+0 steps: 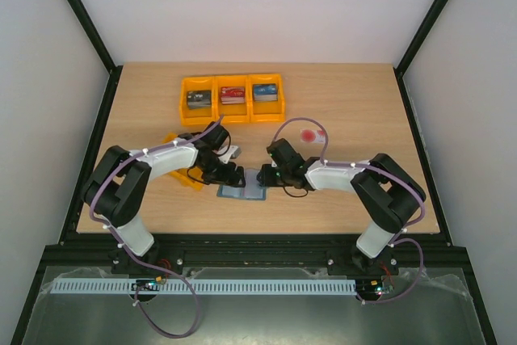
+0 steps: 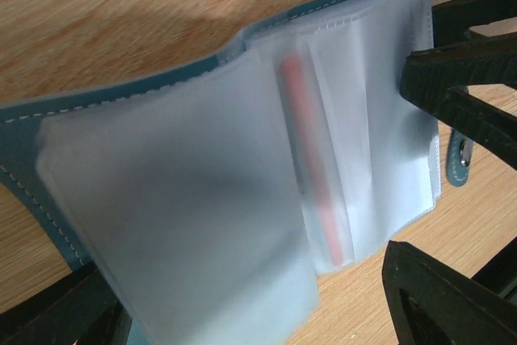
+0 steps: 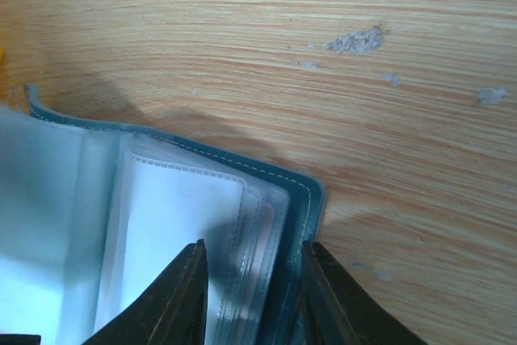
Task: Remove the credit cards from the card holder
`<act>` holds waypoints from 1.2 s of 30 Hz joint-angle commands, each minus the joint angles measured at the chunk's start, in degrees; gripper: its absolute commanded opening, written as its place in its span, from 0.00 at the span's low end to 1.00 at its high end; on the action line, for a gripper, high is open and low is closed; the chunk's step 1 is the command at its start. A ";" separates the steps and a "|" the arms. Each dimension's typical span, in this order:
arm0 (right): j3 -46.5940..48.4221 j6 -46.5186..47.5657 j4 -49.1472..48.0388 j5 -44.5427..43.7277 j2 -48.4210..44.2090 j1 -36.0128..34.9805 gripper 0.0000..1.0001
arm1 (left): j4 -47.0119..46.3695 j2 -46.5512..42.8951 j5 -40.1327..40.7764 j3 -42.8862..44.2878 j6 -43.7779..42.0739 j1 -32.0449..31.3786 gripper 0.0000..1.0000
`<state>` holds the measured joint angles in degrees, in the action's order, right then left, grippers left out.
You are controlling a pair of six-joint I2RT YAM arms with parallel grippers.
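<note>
The worktop carries a row of orange bins well beyond the holder, which lies open and flat at the near middle, between the two arms. The right hand is closing on the holder's right edge, cover and sleeve ends between its fingers, not yet gripping it. The left hand hangs over the holder's left half with its jaws spread, gripping nothing.

The frosted sleeves look soft and floppy, and probably slick; they will likely bend and slide rather than resist. One card shows as a pinkish strip edge-on inside a sleeve near the holder's spine. It is thin, light and probably stiff, so the exposed edge is the place to pinch, pulling along the sleeve while the holder is pinned. A white card with a red mark lies loose beyond the holder, to its right.
</note>
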<state>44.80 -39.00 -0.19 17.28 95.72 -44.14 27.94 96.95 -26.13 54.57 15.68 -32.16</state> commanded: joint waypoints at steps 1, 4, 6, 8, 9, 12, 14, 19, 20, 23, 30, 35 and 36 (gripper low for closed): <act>-1.33 -1.34 -7.25 10.77 1.32 -1.55 0.29 | -3.80 3.13 -5.12 0.16 -0.18 -1.45 0.84; -1.58 -1.41 -9.33 12.84 0.66 -1.62 0.20 | -4.50 3.73 -5.30 0.51 0.04 -1.49 0.83; -1.56 -1.36 -11.58 15.81 0.49 -1.56 0.18 | -4.60 3.95 -5.42 0.60 0.05 -1.55 0.83; -1.47 -1.73 -13.70 19.16 0.51 -1.61 0.16 | -4.61 3.74 -5.55 0.50 -0.18 -1.58 0.80; -1.52 -2.17 -14.72 19.99 0.37 -1.56 0.16 | -4.65 3.55 -5.64 0.46 -0.28 -1.58 0.75; -1.49 -2.97 -16.70 20.50 -0.56 -1.54 0.16 | -4.98 3.26 -6.79 0.58 -0.47 -1.63 0.63; -1.09 -2.99 -16.72 19.95 -0.99 -1.48 0.16 | -4.98 3.33 -6.84 0.63 -0.48 -1.82 0.51; -1.81 -3.13 -16.24 18.81 -1.93 -1.46 0.13 | -5.14 3.52 -6.96 0.52 -0.70 -1.85 0.20; -1.99 -3.02 -16.20 18.70 -2.26 -1.37 0.13 | -5.23 3.54 -7.00 0.52 -0.80 -1.82 0.12; -2.07 -1.45 -13.17 17.10 -4.11 -0.73 0.13 | -5.00 3.22 -6.92 0.54 -1.11 -1.77 0.02; -4.09 5.16 -6.08 15.04 -12.73 5.33 0.33 | -1.79 2.28 -1.38 6.08 -7.10 -1.88 0.02; -6.08 11.06 -1.73 15.95 -19.88 12.79 0.47 | 3.63 -0.40 1.36 13.31 -15.28 -2.64 0.02; -6.69 11.97 -2.08 16.92 -21.89 14.45 0.50 | 5.15 -1.09 1.61 14.96 -16.87 -2.84 0.02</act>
<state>40.77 -33.06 -5.96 32.73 79.68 -34.76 27.90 99.09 -26.92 63.81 6.79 -34.04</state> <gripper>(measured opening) 0.456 0.057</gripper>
